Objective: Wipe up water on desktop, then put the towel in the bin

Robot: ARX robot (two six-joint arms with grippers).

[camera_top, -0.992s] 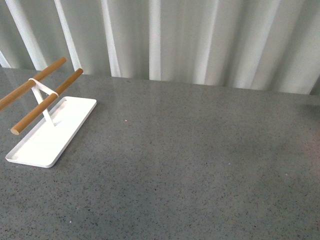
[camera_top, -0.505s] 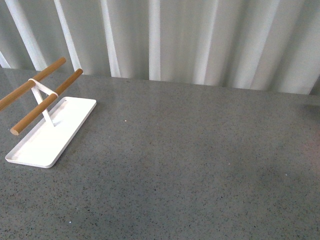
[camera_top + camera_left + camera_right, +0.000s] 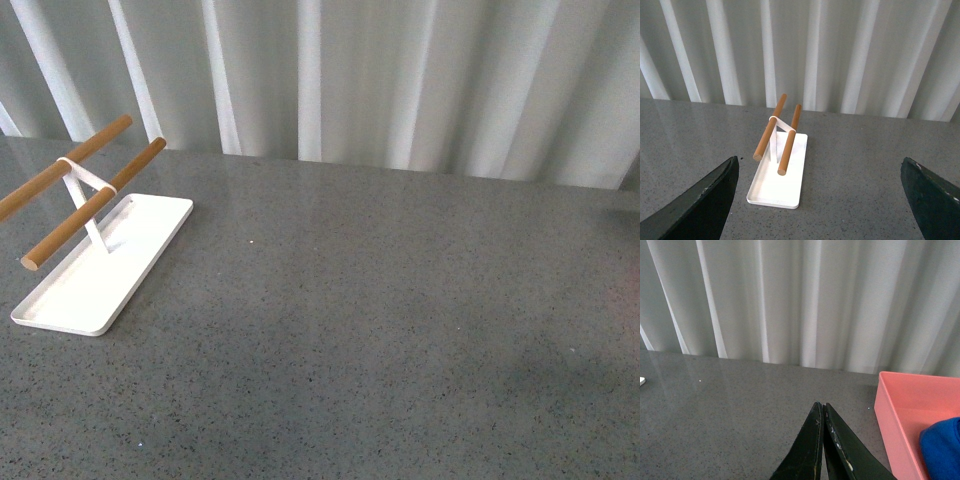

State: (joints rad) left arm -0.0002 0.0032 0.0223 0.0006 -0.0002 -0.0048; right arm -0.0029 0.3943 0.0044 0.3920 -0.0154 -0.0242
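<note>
Now towel (image 3: 941, 447) inside pink bin (image 3: 895, 412), right pincer (image 3: 823, 412) together, left pincer (image 3: 820, 172) apart

Neither arm shows in the front view. There one of the two wooden rods (image 3: 85, 190) of the rack runs off the left edge, so its far end is unseen. In the right wrist view the pink bin (image 3: 920, 415) is cut by the right and bottom edges, and only a corner of the blue towel (image 3: 942, 447) shows inside it. In the left wrist view only the tips of the left gripper (image 3: 822, 200) show at the bottom corners.
</note>
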